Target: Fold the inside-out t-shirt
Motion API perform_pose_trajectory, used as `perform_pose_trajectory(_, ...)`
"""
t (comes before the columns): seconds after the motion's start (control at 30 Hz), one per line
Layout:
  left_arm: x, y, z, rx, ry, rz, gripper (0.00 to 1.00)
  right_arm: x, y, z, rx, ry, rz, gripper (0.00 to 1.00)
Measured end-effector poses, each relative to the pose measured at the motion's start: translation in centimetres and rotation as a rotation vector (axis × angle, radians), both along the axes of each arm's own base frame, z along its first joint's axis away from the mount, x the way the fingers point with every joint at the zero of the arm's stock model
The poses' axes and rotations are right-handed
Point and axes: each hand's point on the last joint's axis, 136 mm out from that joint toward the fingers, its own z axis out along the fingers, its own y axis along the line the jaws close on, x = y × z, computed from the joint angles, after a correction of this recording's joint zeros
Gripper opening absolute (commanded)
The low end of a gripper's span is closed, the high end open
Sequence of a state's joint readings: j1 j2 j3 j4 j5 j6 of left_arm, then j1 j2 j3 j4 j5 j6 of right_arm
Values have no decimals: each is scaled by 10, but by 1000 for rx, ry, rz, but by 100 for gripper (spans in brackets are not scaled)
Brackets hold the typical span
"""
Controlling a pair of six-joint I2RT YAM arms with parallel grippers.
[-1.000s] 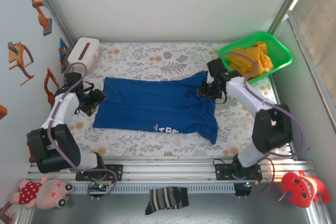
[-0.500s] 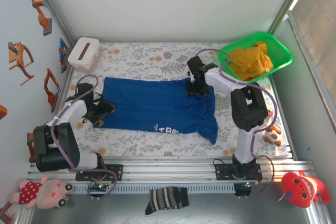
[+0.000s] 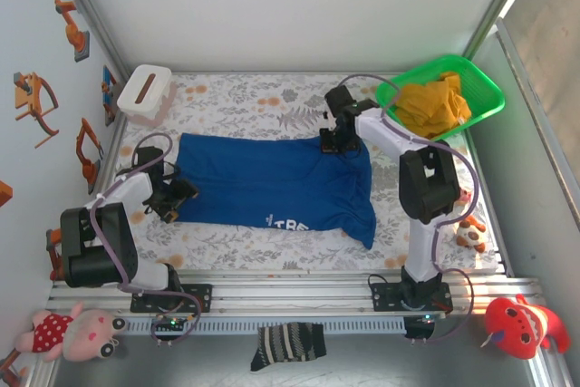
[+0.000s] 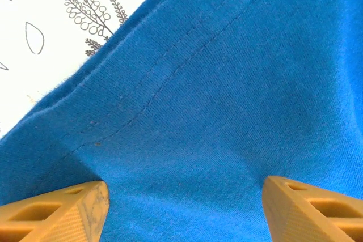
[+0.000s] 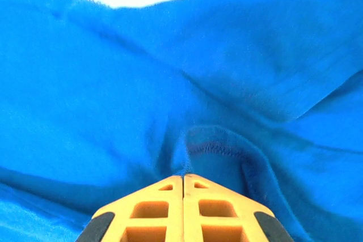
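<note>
The inside-out t-shirt [image 3: 272, 183], royal blue, lies spread flat at the middle of the table [image 3: 236, 97], its long axis running left to right. Small white lettering [image 3: 285, 224] shows near its near edge. Its right part bunches and hangs in a point toward the near right.

At the far right corner of the shirt, the right gripper [image 3: 333, 142] is above the cloth. In the right wrist view its orange fingers [image 5: 153, 216] are pressed together, and the right gripper [image 5: 182, 205] holds nothing, its tips above the blue fabric [image 5: 227, 111], a stitched hem curling just beside them.

At the left end of the shirt, the left gripper [image 3: 172, 197] rests low on the cloth. In the left wrist view the left gripper [image 4: 184, 211] has its jaws spread wide, one orange fingertip [image 4: 62, 216] at each lower corner, with the blue fabric [image 4: 227, 83] and a stitched seam lying between them. The leaf-printed table cover [image 4: 57, 15] appears beyond the shirt's edge.

A green basket [image 3: 487, 88] at the far right corner holds a yellow-orange garment [image 3: 433, 101]. A white box [image 3: 145, 92] stands at the far left corner.
</note>
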State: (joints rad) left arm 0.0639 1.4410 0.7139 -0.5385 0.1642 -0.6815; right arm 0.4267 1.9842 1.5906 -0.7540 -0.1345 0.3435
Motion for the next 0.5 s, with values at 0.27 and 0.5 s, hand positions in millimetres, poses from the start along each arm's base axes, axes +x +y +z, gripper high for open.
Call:
perform_pose_trajectory(0.27, 0, 0, 0, -2, 3, 6, 72, 15, -8, 11, 22, -39, -47, 28)
perform_pose_trajectory(0.5, 1, 0, 5, -1, -9, 6, 72, -32, -47, 7, -29, -18, -95, 26)
